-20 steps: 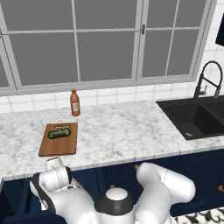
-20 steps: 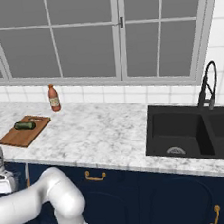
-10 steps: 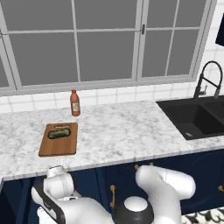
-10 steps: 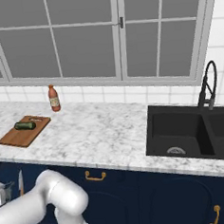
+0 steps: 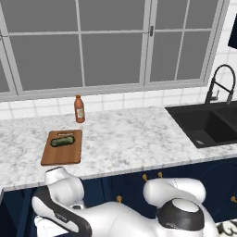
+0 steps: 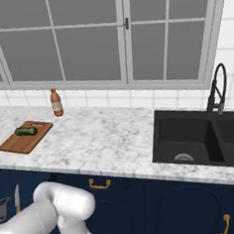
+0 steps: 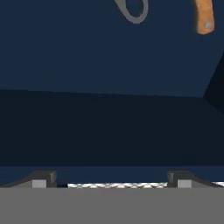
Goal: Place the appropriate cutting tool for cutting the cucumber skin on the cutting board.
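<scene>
Hand view: tool [image 7: 112, 181] spread, facing down into open drawer.

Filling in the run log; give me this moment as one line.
gripper: open, empty, over open dark drawer | peeler: lying beside knife in drawer, untouched | cucumber: on cutting board | stage: approach

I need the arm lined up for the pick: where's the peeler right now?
In the right base view the peeler lies low on the far left inside the open dark blue drawer, below the counter edge, just left of the knife.

Dark green cucumber [image 5: 63, 140] on brown wooden board [image 5: 62, 152], white-grey marbled counter [image 5: 129, 139], navy cabinets [image 6: 160, 205].
</scene>
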Controlling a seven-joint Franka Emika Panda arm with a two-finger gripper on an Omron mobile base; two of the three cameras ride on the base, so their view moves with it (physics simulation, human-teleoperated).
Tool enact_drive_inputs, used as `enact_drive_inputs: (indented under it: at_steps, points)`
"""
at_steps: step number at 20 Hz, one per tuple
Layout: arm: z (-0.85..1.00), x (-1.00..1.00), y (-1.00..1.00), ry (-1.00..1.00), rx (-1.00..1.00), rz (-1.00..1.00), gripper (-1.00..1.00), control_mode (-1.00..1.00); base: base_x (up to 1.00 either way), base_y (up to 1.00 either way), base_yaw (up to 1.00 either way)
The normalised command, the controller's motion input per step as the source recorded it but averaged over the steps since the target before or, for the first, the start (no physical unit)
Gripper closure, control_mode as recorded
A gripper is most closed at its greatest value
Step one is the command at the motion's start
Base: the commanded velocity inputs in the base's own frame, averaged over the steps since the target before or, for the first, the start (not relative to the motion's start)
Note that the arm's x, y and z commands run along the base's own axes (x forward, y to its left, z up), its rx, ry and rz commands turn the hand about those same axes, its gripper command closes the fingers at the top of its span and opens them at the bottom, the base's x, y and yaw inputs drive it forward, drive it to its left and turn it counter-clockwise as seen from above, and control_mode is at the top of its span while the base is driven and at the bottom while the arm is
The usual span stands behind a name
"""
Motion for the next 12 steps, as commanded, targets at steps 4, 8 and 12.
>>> enact_drive_inputs:
  at_steps: [4, 8, 12]
  points:
    - [0.02, 0.46, 0.00, -0.27, 0.00, 0.03, -1.00, -1.00, 0.00, 0.00, 0.00]
    - [-0.08, 0.51, 0.00, -0.25, 0.00, 0.06, -1.00, -1.00, 0.00, 0.00, 0.00]
    - [-0.17, 0.62, 0.00, -0.07, 0.00, 0.08, -1.00, -1.00, 0.00, 0.00, 0.00]
